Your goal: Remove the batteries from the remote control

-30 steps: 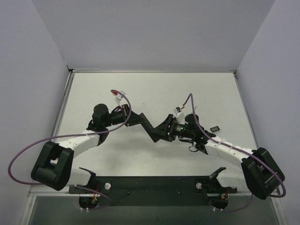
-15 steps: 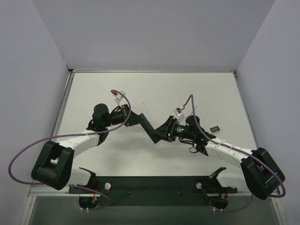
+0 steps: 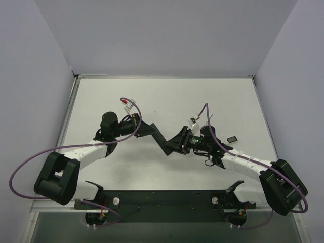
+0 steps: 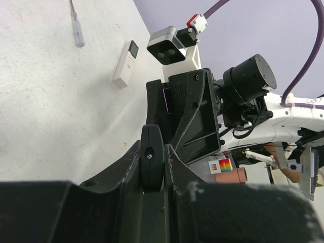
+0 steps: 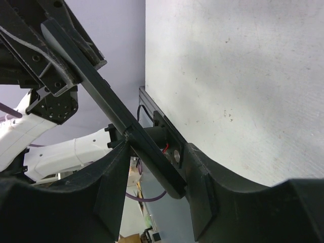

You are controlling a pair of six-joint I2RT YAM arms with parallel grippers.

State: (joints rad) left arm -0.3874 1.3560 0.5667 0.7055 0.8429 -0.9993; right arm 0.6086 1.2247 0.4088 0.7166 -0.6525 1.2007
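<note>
- The black remote control point(image 5: 101, 96) is off the table point(image 3: 152, 96). It hangs in the air between the two arms, a slim bar slanting from one gripper to the other.
- The left gripper point(image 4: 153, 154) is pressed together on one end of the bar. It serves as the vice, so the remote is steady and raised where the other arm can work on it.
- The right gripper point(image 5: 157, 147) has the bar's other end between its fingers. One finger touches the bar's edge and a gap shows at the other, so its jaws look spread rather than clamped.
- The batteries show in no view. My guess is that they sit inside the bar, on a face turned from the cameras — I cannot tell whether the compartment is open.
- A white handset with a black screen point(image 3: 232, 138) lies on the table just beyond the right forearm, well apart from the remote. A thin white strip point(image 4: 77, 30) lies farther off.
- The step in hand seems to be a re-grip or a turn of the bar, to bring the battery side within reach.
</note>
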